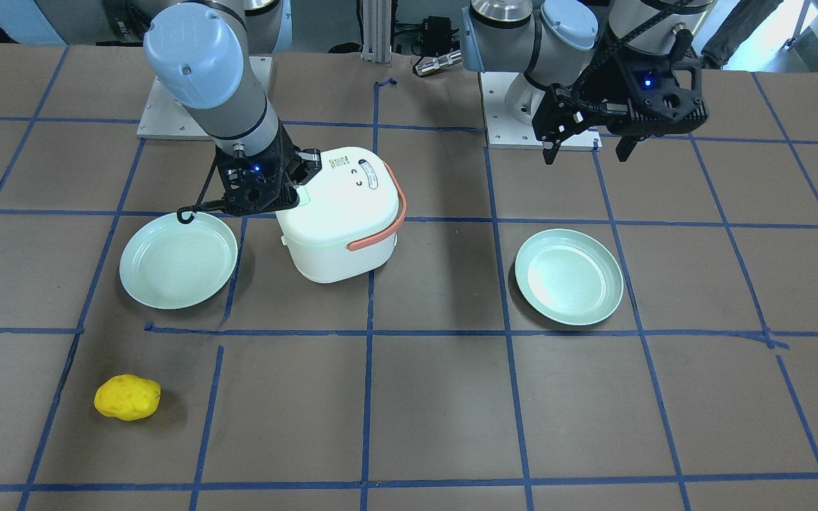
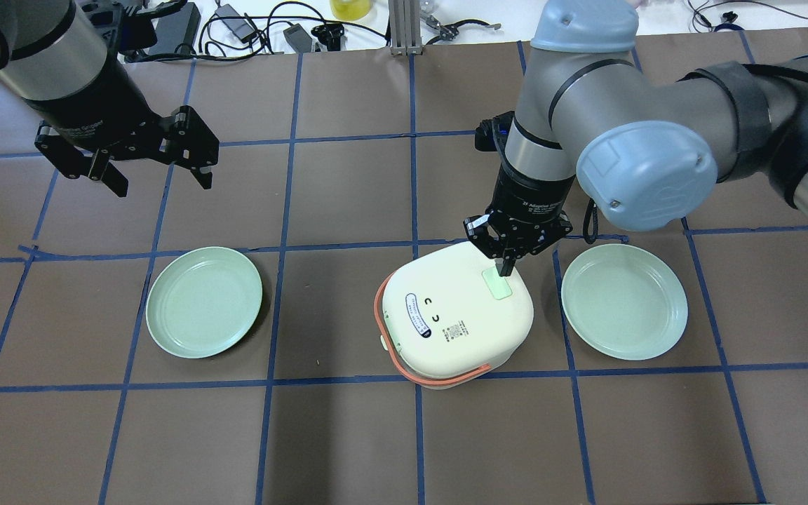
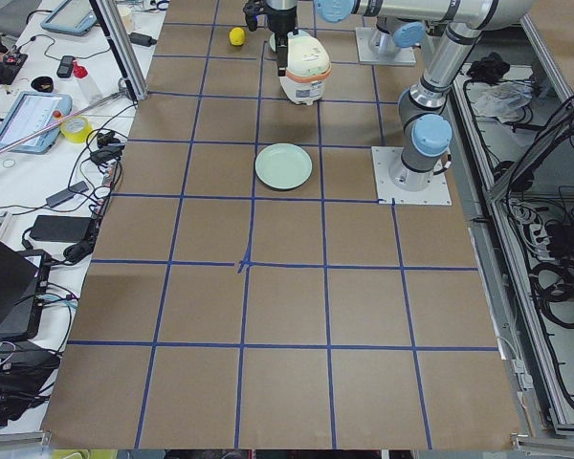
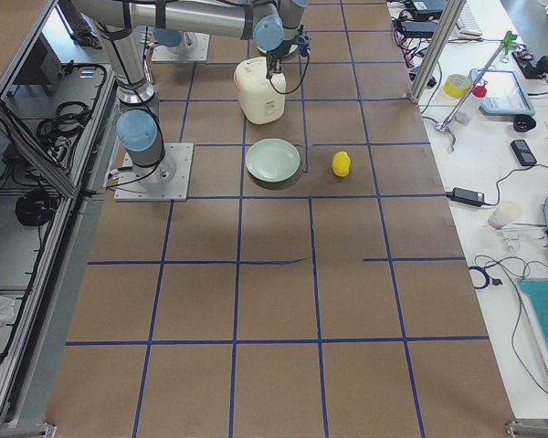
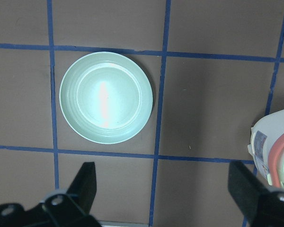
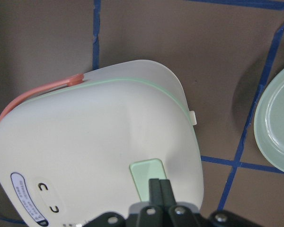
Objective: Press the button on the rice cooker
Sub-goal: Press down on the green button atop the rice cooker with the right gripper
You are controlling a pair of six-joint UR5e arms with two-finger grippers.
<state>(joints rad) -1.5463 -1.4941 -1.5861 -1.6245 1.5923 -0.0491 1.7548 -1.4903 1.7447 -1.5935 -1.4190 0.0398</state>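
A white rice cooker (image 2: 456, 315) with an orange handle stands mid-table. Its pale green button (image 2: 496, 285) sits on the lid's corner nearest the robot. My right gripper (image 2: 507, 268) is shut, its fingertips together and down on the button's edge; the right wrist view shows the closed fingertips (image 6: 159, 189) on the green button (image 6: 146, 177). In the front view the right gripper (image 1: 294, 190) is at the cooker's (image 1: 341, 216) top corner. My left gripper (image 2: 158, 182) is open and empty, held high over the table, far to the left of the cooker.
Two pale green plates lie either side of the cooker: one (image 2: 204, 301) under my left gripper's side, one (image 2: 624, 301) just right of the cooker. A yellow sponge-like lump (image 1: 127, 397) lies near the operators' edge. Blue tape lines grid the brown table.
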